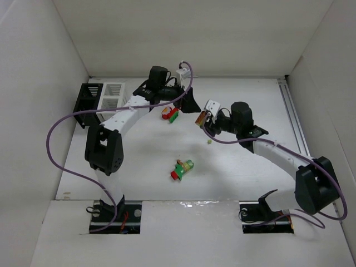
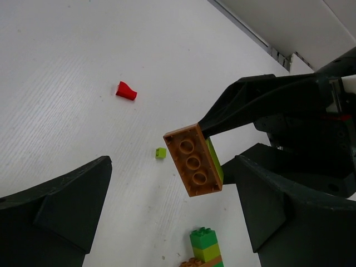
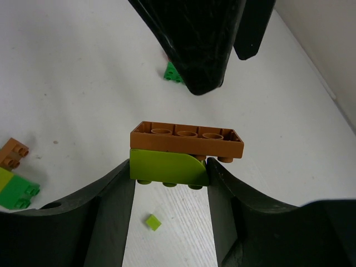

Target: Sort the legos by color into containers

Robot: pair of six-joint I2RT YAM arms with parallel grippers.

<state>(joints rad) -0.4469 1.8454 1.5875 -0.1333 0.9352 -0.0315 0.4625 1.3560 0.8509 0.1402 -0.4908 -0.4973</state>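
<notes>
The orange brick (image 3: 186, 137) and the yellow-green brick (image 3: 167, 165) look like smooth, slightly glossy plastic. The black fingers (image 3: 83, 222) are matt, faintly grainy plastic. The white table (image 2: 67, 55) is matt and finely ribbed.

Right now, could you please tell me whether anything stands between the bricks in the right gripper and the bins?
Yes. The open left gripper hangs beside the orange and yellow-green bricks in the right gripper, and the left forearm lies across the way to the bins.
</notes>
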